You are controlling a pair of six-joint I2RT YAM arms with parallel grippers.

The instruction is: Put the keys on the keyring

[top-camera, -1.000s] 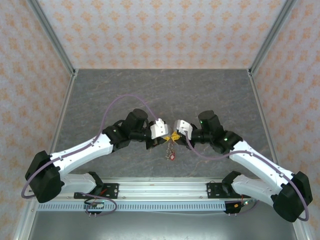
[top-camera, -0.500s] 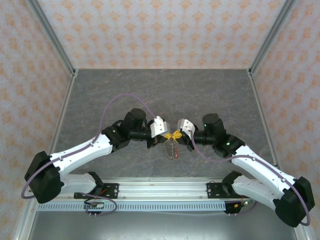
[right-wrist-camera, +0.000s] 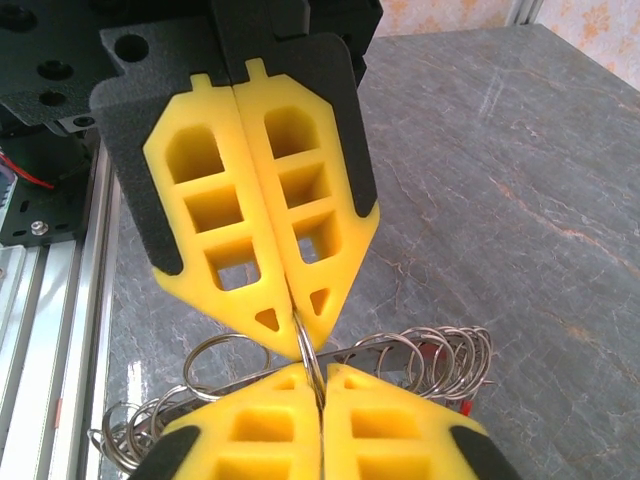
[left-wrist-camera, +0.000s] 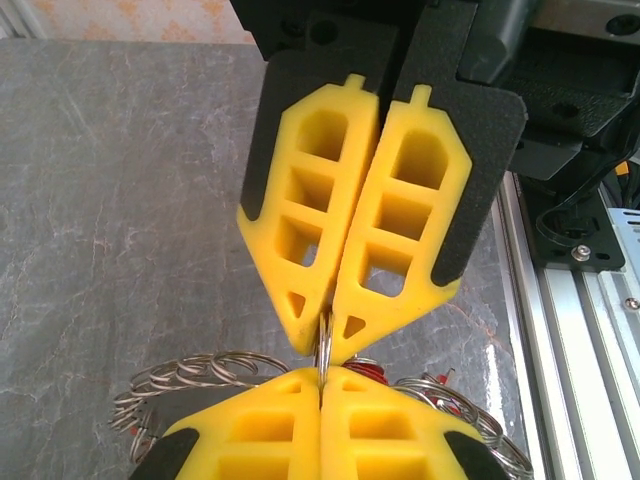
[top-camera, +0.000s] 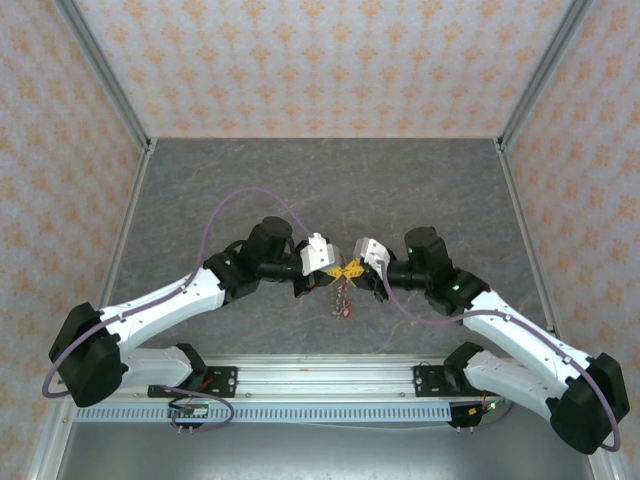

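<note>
Two grippers meet tip to tip over the middle of the table (top-camera: 420, 190). Left gripper (left-wrist-camera: 322, 378): yellow pads pressed together, pinching a thin wire loop of the keyring (left-wrist-camera: 190, 375). Right gripper (left-wrist-camera: 325, 338), facing it: clamped the same way on the same loop, its tips all but touching the left's.

Risks, as I judge them:
- Both holds sit at the very fingertips on bare round wire. A small twist or tug from either arm could let the loop slip out and drop the whole bunch.
- Both pinch almost one spot, so no open stretch of wire is left for threading a key.
- Arms pulling against each other could bend the loop.

Position: the loop stands edge-on between the four pads. The rest of the keyring fans out to both sides just beneath the tips. The keys (top-camera: 342, 298) and a red tag (top-camera: 345, 313) seem to dangle below the meeting point.
</note>
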